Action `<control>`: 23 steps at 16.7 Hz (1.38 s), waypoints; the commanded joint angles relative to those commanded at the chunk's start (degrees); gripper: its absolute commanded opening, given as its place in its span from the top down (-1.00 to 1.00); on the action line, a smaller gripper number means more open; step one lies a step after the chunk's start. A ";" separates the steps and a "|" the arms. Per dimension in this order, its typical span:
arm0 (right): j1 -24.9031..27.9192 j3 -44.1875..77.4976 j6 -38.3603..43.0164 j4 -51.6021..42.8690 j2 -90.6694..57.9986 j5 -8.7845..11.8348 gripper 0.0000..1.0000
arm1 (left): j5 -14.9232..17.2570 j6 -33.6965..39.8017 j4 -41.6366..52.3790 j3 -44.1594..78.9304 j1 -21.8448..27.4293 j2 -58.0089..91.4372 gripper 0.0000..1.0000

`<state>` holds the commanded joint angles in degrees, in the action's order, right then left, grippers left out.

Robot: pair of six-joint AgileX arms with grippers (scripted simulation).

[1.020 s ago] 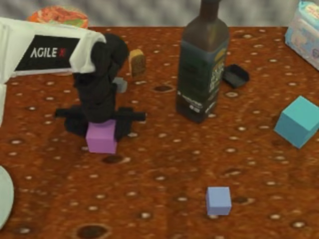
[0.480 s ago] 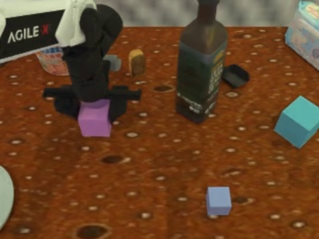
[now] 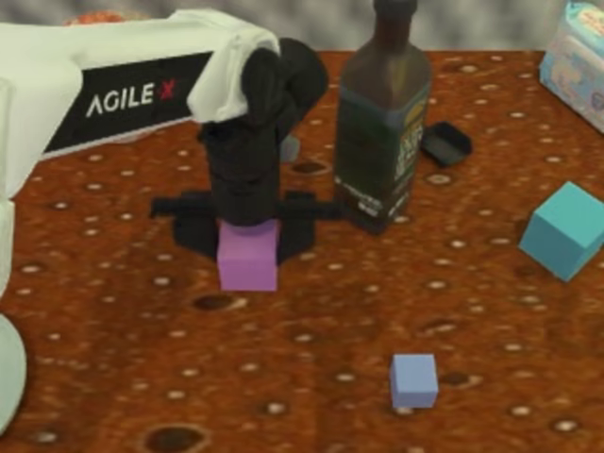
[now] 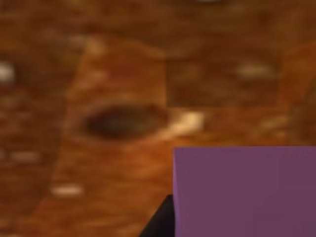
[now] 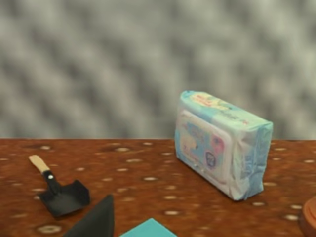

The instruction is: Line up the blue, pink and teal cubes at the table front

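Top view: the pink cube is being held by the left gripper, whose dark fingers are being pressed against the cube's two sides above the table, left of centre and just beside the dark bottle, which is standing upright. The cube's upper part is being hidden under the gripper body, and whether its base is touching the surface cannot be told. The blue cube is resting near the table front, right of centre and well apart from the pink one. The teal cube is sitting near the right edge, turned at an angle. A small black scoop is lying just to the right of the bottle, and a pale blue printed pack is lying at the far right corner. In the left wrist view the pink cube is filling the lower corner, with one dark finger being seen against its side and the mottled surface with a dark pit beyond. The right arm is parked out of the top view; its wrist view is showing the pack, the scoop and a corner of the teal cube, and whether its jaws are spread or together cannot be told.
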<state>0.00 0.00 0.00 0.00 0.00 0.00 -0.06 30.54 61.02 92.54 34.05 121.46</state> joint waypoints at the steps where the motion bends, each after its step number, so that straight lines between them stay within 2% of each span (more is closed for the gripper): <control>1: 0.00 0.00 0.00 0.00 0.00 0.00 -1.00 | -0.04 3.50 0.22 -0.29 2.92 -0.47 1.00; 5: 0.00 0.00 0.00 0.00 0.00 0.00 -1.00 | -0.27 16.54 0.84 -1.61 13.92 -2.69 1.00; 8: 0.00 0.00 0.00 0.00 0.00 0.00 -1.00 | -0.41 21.17 0.89 -2.41 18.43 -4.05 1.00; 14: 0.00 0.00 0.00 0.00 0.00 0.00 -1.00 | -0.33 21.29 -0.09 -2.80 18.58 -3.67 1.00; 23: 0.00 0.00 0.00 0.00 0.00 0.00 -1.00 | -0.37 21.53 -13.15 -11.33 18.86 1.00 1.00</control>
<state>0.00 0.00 0.00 0.00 0.00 0.00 -0.44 52.07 47.87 81.21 52.92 122.46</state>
